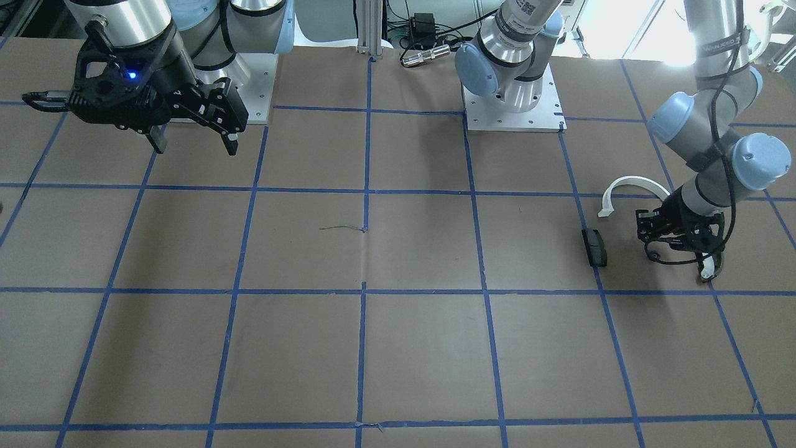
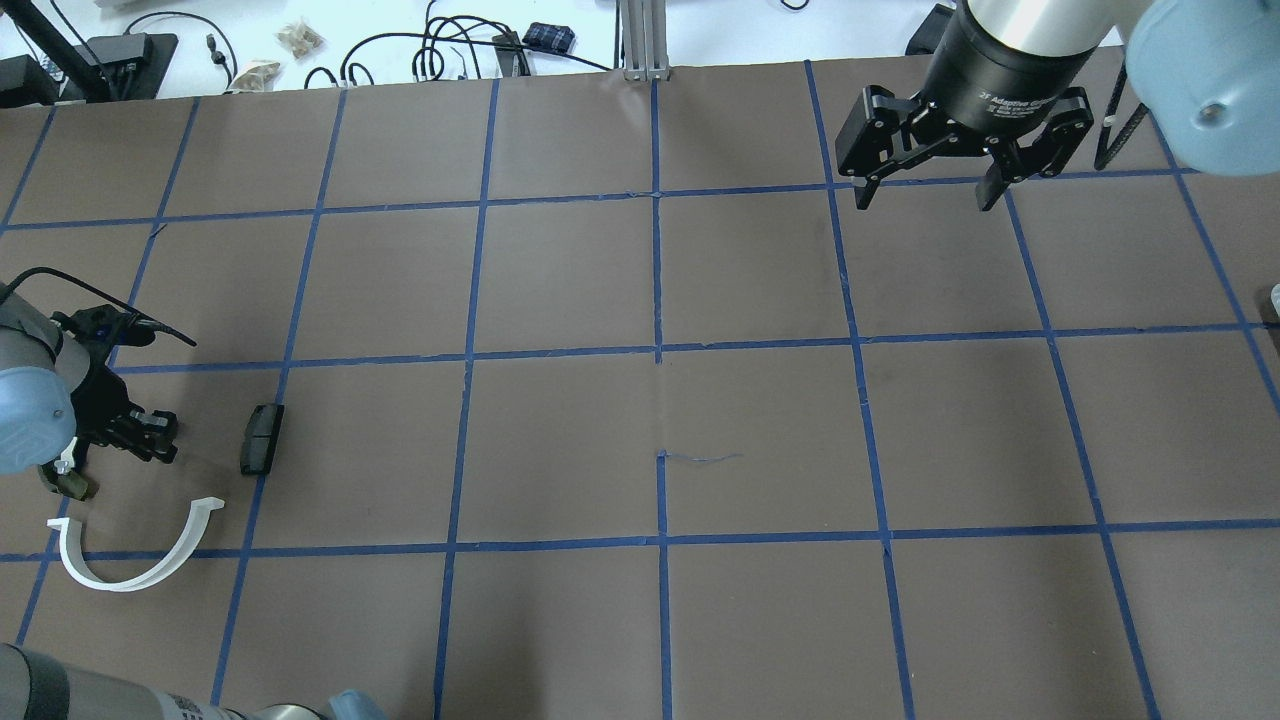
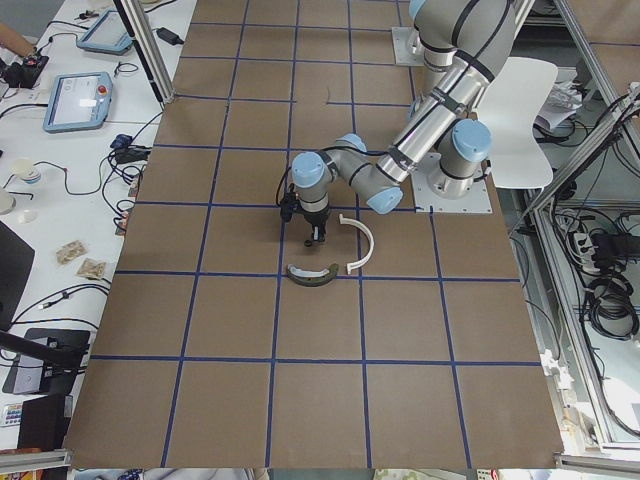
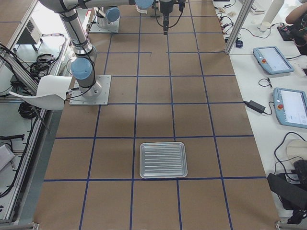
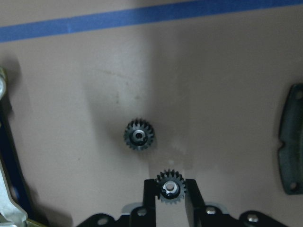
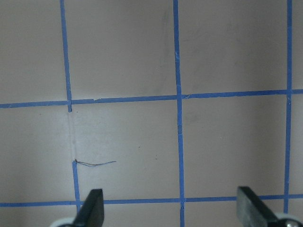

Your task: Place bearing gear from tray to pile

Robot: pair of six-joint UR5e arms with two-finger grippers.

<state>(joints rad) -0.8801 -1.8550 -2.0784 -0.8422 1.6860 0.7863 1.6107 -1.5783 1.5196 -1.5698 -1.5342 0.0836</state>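
Two gears in the left wrist view. Which is ours? — Ana

The gear [image 5: 170, 188] pinched in the left gripper [image 5: 171, 194], jaws narrow on its teeth. Small, dark, toothed, bright bore. Second gear [image 5: 139, 134] lies flat on the table [image 5: 213, 71] just ahead, apart. Block [image 5: 291, 142] at the right edge. — Raj

Front view? — Ana

Left gripper [image 1: 659, 239] sits low in the pile: block [image 1: 595, 247] on one side, olive piece [image 1: 709, 270] on the other, ring [image 1: 634, 182] toward the robot. Gear hidden here. Right gripper [image 1: 196, 147] is wide, holds nothing, well apart; I'd guess parked out of the way. — Raj

Overhead? — Ana

Left gripper [image 2: 140, 435] between block [image 2: 262, 438] and olive piece [image 2: 75, 485], ring [image 2: 130, 580] near. Right gripper [image 2: 922, 200] spread. — Raj

Sides? — Ana

Left one: olive piece [image 3: 310, 273] and ring [image 3: 365, 245] just beside the near arm's tip; gear too small to see. Right one: tray [image 4: 163, 159] well apart from all that. — Raj

Right wrist? — Ana

Fingers [image 6: 92, 208] far apart, only taped table between. — Raj

Why so low? — Ana

My read: gear is already at the pile; low release stops it rolling. Opening is what's left. — Raj
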